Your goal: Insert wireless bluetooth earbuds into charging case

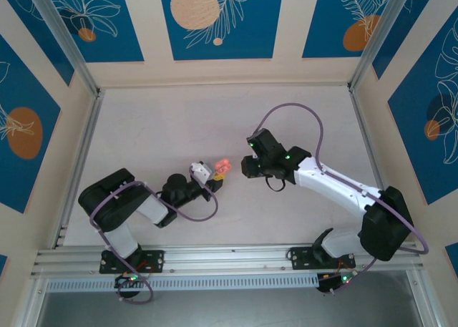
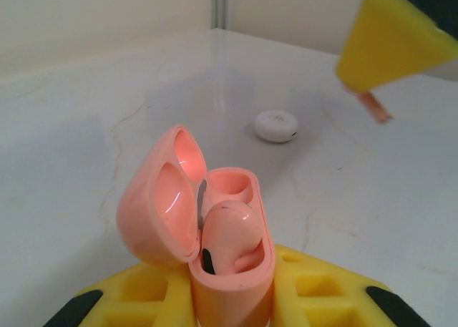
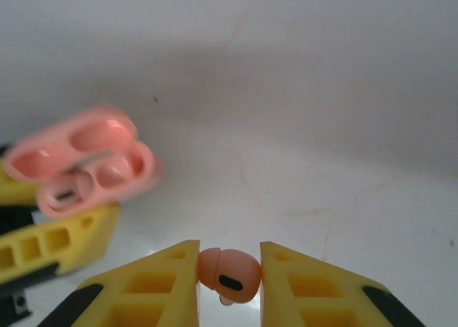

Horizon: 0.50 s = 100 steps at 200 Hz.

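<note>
The salmon-pink charging case stands upright with its lid swung open to the left, and my left gripper is shut on its body. One earbud sits in the near socket; the far socket is empty. In the top view the case is at mid-table, at the left gripper's tip. My right gripper is shut on the second earbud, pinched sideways between its yellow fingers. It hovers just right of the case, apart from it. The right gripper faces the case.
A flat white round disc lies on the white table beyond the case. One yellow right-gripper finger hangs at the upper right of the left wrist view. Aluminium rails and patterned walls border the table.
</note>
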### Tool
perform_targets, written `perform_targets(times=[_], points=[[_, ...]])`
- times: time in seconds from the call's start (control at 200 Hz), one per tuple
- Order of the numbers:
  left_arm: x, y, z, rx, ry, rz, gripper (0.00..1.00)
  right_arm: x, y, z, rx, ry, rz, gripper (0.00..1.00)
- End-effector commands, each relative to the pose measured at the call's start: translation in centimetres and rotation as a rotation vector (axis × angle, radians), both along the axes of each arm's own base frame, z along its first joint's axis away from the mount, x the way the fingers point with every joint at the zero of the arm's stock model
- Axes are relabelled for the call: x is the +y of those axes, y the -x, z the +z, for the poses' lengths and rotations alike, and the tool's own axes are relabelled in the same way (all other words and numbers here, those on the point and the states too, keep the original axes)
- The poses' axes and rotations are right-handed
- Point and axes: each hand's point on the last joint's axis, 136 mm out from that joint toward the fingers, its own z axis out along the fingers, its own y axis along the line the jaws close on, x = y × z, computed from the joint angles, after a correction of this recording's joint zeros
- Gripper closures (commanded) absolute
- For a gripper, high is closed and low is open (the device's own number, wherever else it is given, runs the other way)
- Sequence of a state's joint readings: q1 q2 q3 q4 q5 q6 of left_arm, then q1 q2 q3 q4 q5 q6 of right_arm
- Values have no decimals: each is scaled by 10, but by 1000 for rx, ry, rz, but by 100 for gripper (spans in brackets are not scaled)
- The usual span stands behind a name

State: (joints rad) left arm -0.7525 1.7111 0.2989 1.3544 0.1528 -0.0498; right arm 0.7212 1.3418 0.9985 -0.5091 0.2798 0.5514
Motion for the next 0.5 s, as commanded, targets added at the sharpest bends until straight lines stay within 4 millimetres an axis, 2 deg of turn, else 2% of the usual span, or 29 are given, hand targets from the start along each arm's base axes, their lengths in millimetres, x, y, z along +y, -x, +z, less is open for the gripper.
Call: perform_targets(times=[0.0, 0.285, 0.495], points=[[-20, 10, 15, 7, 82, -101, 76, 18, -13, 24, -141, -97, 84, 76], [-29, 12, 23, 45, 132, -141, 76, 33, -14, 49, -360, -139, 275, 76], [-31, 13, 30, 48, 156, -157, 76, 37, -8, 48, -386, -136, 347, 76]])
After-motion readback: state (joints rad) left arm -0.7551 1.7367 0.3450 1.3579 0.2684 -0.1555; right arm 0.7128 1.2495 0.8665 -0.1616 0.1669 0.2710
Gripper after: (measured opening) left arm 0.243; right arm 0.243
